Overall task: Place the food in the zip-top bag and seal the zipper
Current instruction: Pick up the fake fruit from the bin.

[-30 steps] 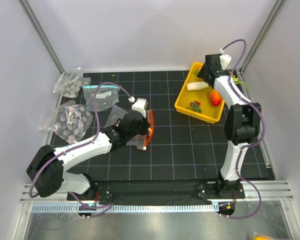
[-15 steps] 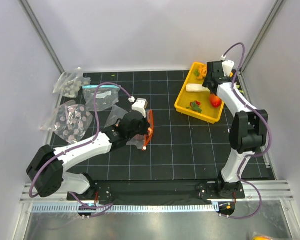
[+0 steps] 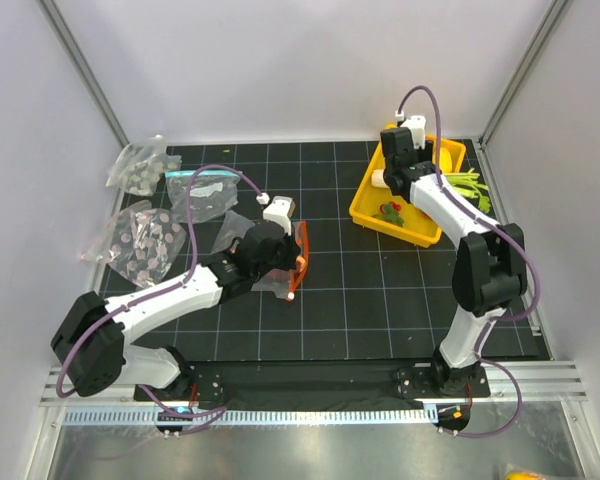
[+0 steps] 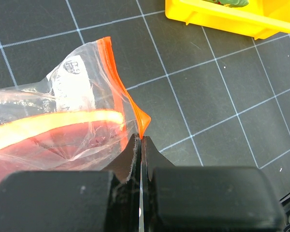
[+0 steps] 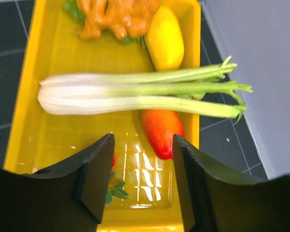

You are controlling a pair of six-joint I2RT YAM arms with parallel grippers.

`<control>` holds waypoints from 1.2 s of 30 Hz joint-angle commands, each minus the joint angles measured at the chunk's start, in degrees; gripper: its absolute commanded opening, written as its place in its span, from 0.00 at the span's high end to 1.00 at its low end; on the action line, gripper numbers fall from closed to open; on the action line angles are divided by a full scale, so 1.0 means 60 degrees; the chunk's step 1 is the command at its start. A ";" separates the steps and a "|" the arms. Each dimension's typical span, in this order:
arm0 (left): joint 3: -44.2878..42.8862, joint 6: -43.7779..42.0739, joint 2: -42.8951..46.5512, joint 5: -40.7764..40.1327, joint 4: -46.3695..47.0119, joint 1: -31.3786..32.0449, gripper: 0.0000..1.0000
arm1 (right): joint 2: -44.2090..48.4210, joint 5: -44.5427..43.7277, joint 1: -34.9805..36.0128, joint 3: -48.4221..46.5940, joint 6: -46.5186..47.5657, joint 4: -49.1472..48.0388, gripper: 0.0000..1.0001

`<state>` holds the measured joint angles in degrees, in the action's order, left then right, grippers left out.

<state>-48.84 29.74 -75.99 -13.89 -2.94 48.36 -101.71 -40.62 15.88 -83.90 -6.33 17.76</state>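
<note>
While the left gripper stayed clamped on the bag's zipper near the table's middle, the right gripper swung across the tray at 1 o'clock, jaws apart and empty above the tomato, so the food was all still unbagged and a pick looked next.

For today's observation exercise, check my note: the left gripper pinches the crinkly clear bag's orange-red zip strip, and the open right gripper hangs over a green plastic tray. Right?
The plastic tray is yellow, not green; the right wrist view shows it under the open right gripper. The left gripper does pinch the orange-red zip strip.
</note>
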 commanded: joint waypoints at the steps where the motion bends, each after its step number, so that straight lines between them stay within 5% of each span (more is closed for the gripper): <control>1: -0.0181 0.0127 0.0330 0.0103 0.0241 -0.0018 1.00 | -0.0666 0.0062 -0.0171 -0.0662 0.0309 0.0553 0.39; 6: -0.0268 0.0127 0.0067 0.0191 0.0270 -0.0032 1.00 | -0.1460 0.0410 -0.0682 -0.0769 -0.0058 0.1113 0.32; 10: -0.0312 0.0141 -0.0007 0.0308 0.0226 -0.0018 1.00 | -0.1797 0.0954 -0.1035 -0.0621 -0.0220 0.1010 0.13; 17: -0.0298 0.0156 0.0008 0.0367 0.0255 -0.0018 1.00 | -0.2676 0.1261 -0.1488 -0.0943 -0.0585 0.1287 0.14; 23: -0.0312 0.0156 -0.0021 0.0396 0.0241 -0.0018 1.00 | -0.3277 0.1746 -0.1680 -0.1105 -0.0922 0.1653 0.20; 27: -0.0312 0.0127 0.0037 0.0381 0.0241 -0.0018 1.00 | -0.3337 0.1687 -0.1680 -0.1091 -0.1084 0.1772 0.48; 36: -0.0312 0.0112 0.0052 0.0323 0.0212 -0.0018 1.00 | -0.0205 0.2257 -0.1227 0.0824 -0.1757 0.0165 0.54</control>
<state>-48.84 30.02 -76.01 -11.97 -3.03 48.36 -113.27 -28.86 6.46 -81.78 -13.69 25.32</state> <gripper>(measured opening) 0.009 0.627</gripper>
